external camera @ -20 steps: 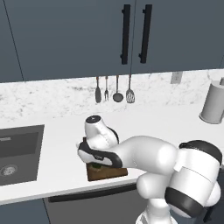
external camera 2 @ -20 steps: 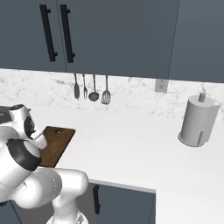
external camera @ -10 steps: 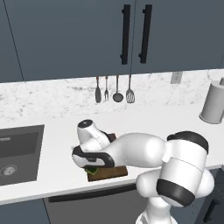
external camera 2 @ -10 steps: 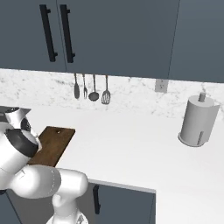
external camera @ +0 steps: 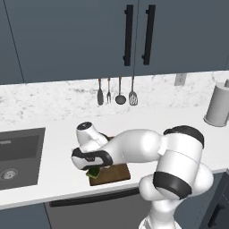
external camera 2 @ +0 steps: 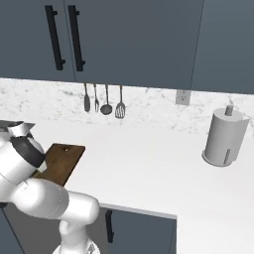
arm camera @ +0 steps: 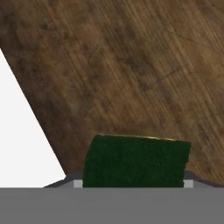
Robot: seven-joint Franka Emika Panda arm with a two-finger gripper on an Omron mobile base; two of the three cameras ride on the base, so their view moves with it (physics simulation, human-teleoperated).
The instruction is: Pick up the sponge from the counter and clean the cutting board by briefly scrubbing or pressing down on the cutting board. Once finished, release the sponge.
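While tool (external camera: 93, 169) grips small dark green sponge (arm camera: 136, 161), flat brown wooden cutting board (arm camera: 131, 74) lies directly beneath, near board's edge by white desk (arm camera: 22, 140).

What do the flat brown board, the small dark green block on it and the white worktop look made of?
The flat brown board looks like matte wood with visible grain. The small dark green block has a rough, dull face, probably scouring fibre. The white worktop is smooth and plain; its material is unclear.

Dark green sponge (arm camera: 136, 161), dark brown grained cutting board (arm camera: 131, 74), plain white surface (external camera 2: 149, 168), grey-speckled marble backsplash (external camera: 53, 98), dark blue-grey cabinets (external camera: 67, 36) with black handles (external camera: 129, 35)
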